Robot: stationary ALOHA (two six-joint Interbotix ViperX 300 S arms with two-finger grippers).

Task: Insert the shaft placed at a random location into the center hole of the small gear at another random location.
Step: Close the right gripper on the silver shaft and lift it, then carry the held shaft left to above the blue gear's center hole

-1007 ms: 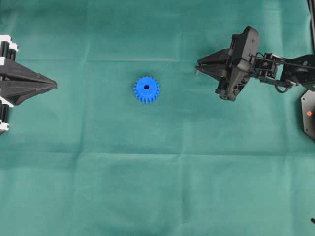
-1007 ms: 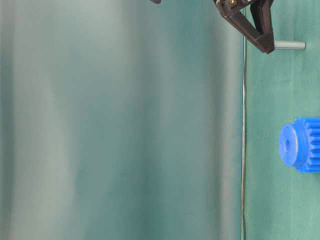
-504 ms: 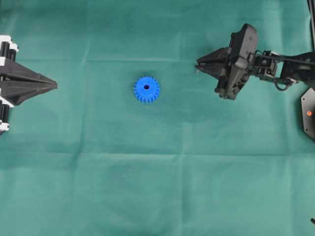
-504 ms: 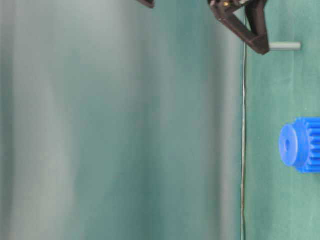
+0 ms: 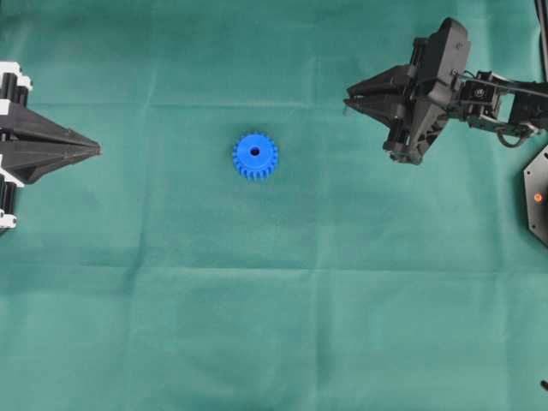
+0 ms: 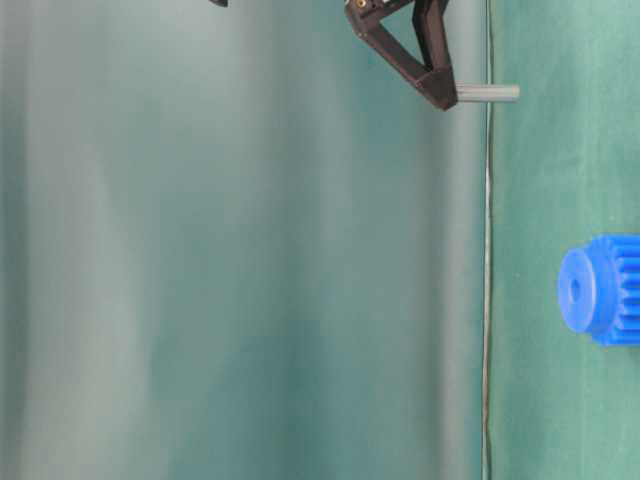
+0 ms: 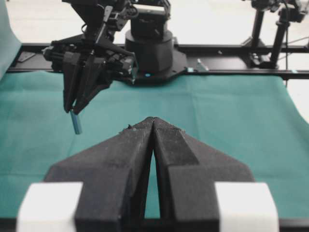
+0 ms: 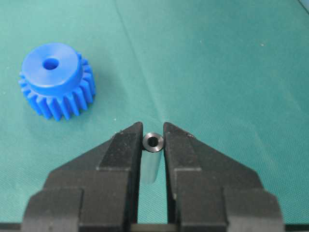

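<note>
The small gear (image 5: 254, 156) is bright blue and lies flat on the green cloth, with its center hole (image 5: 254, 151) facing up. It also shows in the right wrist view (image 8: 55, 79) and in the table-level view (image 6: 600, 290). My right gripper (image 5: 348, 92) is shut on the shaft (image 8: 152, 159), a short silver-grey pin that hangs tip-down, clear of the cloth (image 6: 488, 93). It is to the right of the gear and apart from it. My left gripper (image 5: 96, 150) is shut and empty at the left edge, far from the gear.
Green cloth (image 5: 274, 300) covers the whole table. A black plate (image 5: 538, 201) sits at the right edge. The right arm's black base (image 7: 149, 43) and a black frame rail (image 7: 231, 47) stand at the far end in the left wrist view.
My right gripper has risen with the shaft, lifting it off the cloth. The gear and my left gripper have not moved.
</note>
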